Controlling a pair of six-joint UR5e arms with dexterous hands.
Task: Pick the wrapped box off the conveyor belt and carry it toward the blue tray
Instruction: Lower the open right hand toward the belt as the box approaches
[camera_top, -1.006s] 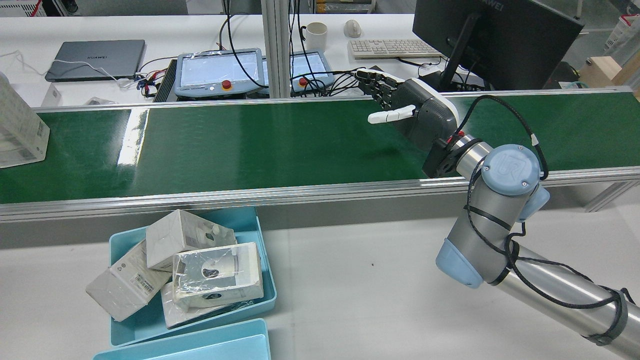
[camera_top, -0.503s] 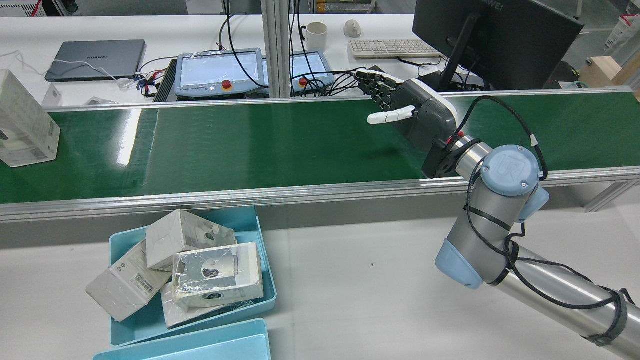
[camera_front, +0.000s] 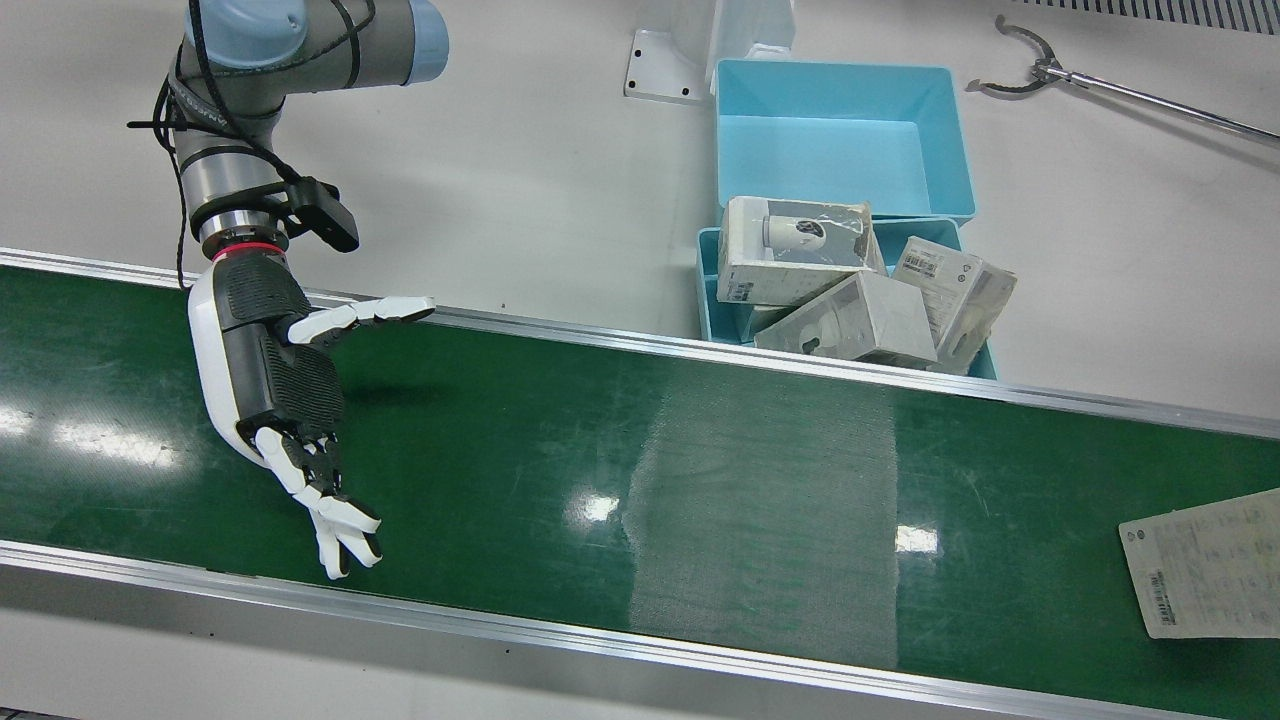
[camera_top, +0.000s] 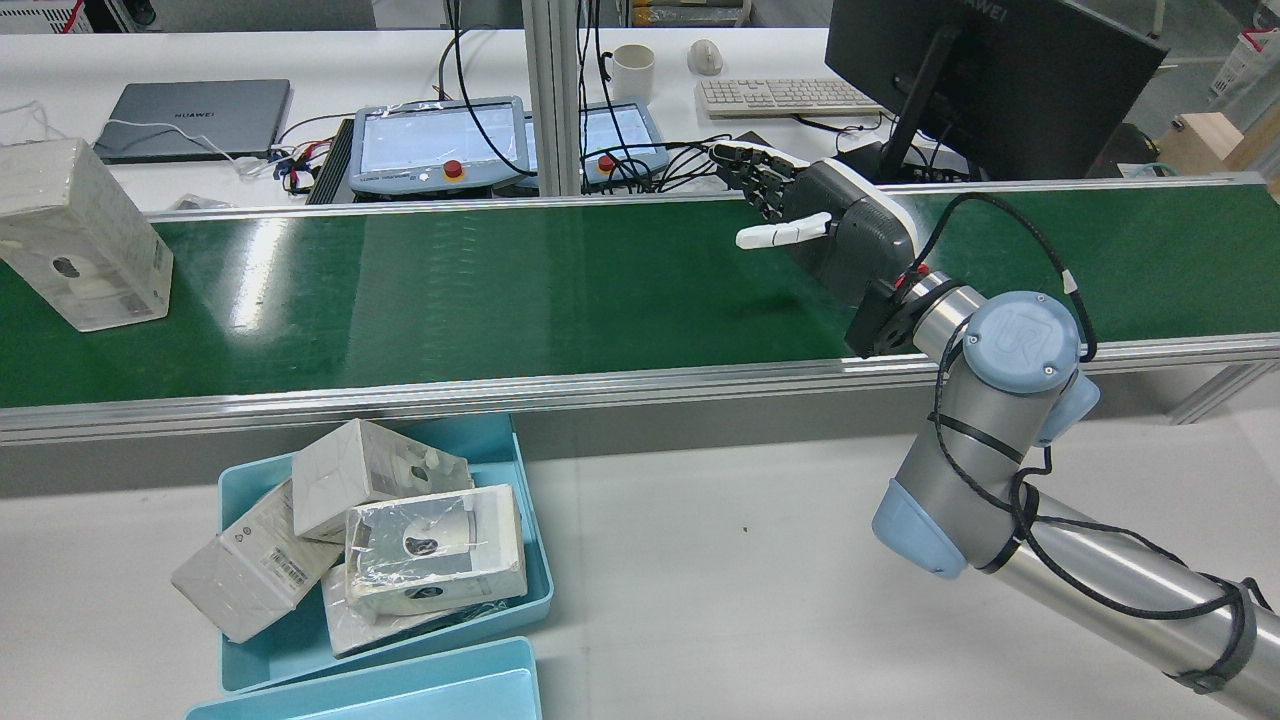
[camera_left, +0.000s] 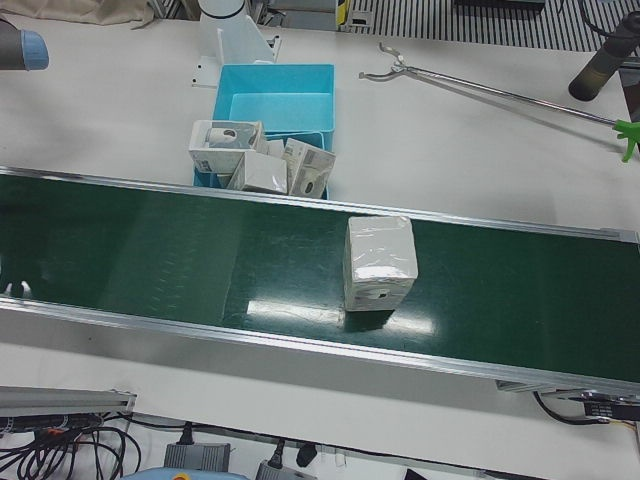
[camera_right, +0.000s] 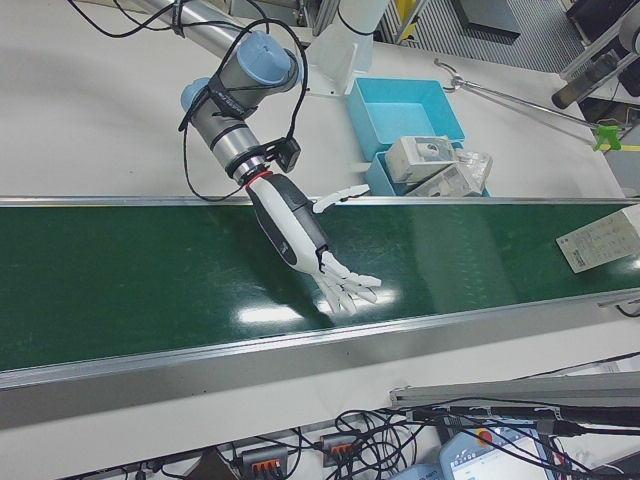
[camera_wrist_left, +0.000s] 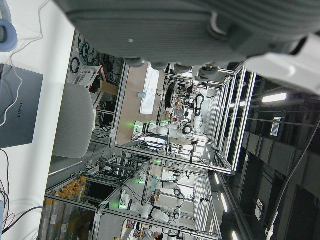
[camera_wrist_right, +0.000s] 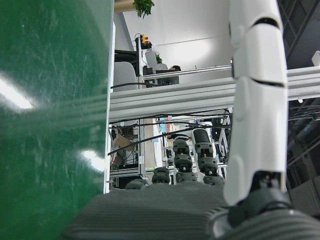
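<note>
Wrapped box (camera_top: 82, 234) standing upright on the conveyor belt (camera_top: 500, 290), well apart from the right robot hand (camera_top: 825, 225), lying toward the robot's left. Right robot hand hovering over the belt, fingers spread, gripping nothing. Blue tray (camera_top: 528, 570) sitting on the table between them; left robot hand's state cannot be told.

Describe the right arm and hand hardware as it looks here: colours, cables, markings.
The right arm is a silver-grey tube with pale blue joint caps, one embossed with a UR logo. A black cable loops along it, held by black ties. A red ring sits at the wrist. The right hand has a white shell, a ribbed dark grey palm, and white fingers with black joints.
</note>
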